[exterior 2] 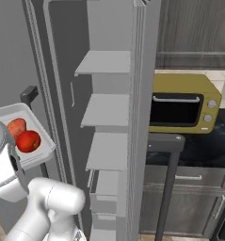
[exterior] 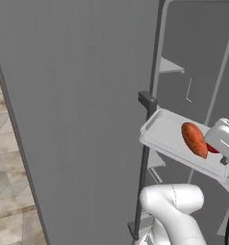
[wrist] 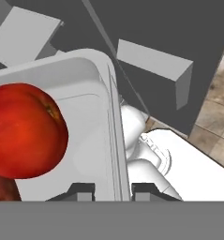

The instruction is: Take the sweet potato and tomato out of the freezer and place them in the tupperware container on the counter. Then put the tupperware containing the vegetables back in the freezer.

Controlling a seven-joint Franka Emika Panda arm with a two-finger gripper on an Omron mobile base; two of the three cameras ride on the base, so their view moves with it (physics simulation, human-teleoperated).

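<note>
- Pincer [wrist: 112, 191]: tips clamped either side of the near rim of the tupperware container [wrist: 114, 122], carrying it clear of the table.
- Tomato [wrist: 22, 131]: inside the tray, just beyond the tips and to one side; sweet potato [exterior: 194, 139] lies touching it.
- Freezer [exterior 2: 109, 113]: shelves ahead, beyond the tray. Keep the tray level; slide it flat onto a shelf before letting go.

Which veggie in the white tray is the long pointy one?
The sweet potato. It is long, orange-red and tapered, lying in the tupperware container. The tomato beside it is round like a ball and brighter red.
</note>
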